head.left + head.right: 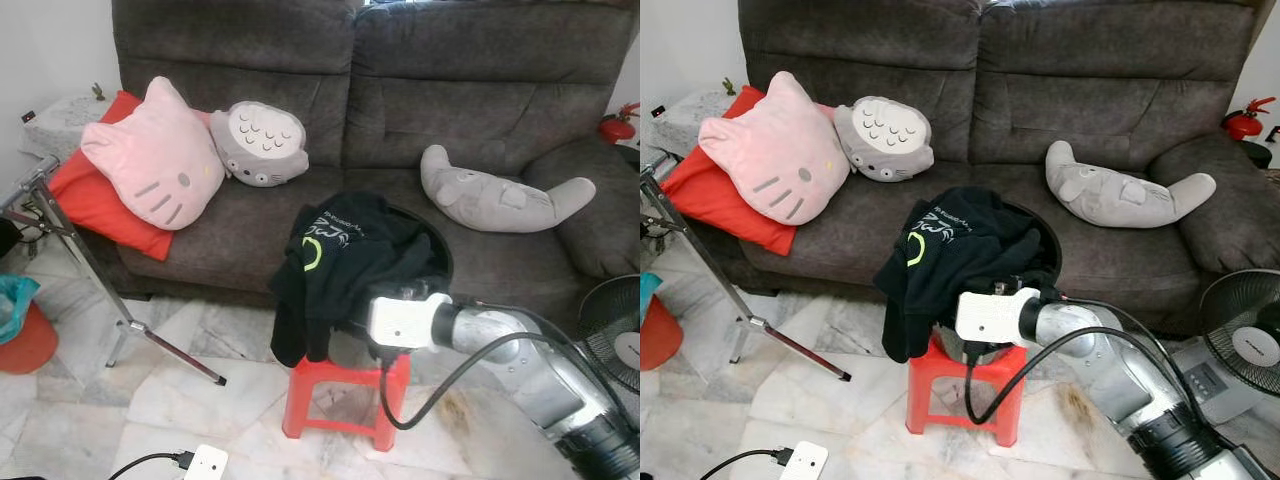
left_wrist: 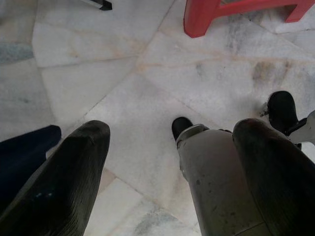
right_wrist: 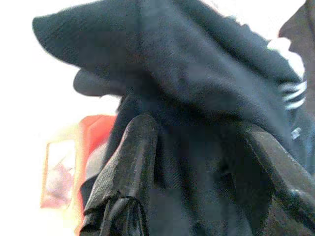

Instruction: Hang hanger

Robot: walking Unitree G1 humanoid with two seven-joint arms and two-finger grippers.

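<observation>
- No hanger can actually be made out anywhere; what's there is a black garment with green and white print (image 1: 345,262), heaped on a black round basket sitting on a small red plastic stool (image 1: 345,392) in front of the dark grey fabric sofa (image 1: 480,120). Any hanger is presumably buried in that pile.
- The garment looks soft, floppy and light, so it's likely to sag and slide rather than keep shape. A thick fold near the top of the heap is probably the safest place to be pinched; if a hanger is felt inside, its stiff neck would be the better hold.
- The right gripper (image 3: 197,167) is stretched forward at stool height, wrist roughly level, and is pushed right into the dark cloth. Its two black fingers (image 3: 129,162) are spread apart with fabric between them, nothing clamped yet.
- The left gripper (image 2: 172,172) hangs idle, pointed down at the pale marble floor tiles (image 2: 147,88), fingers parted and empty.
</observation>
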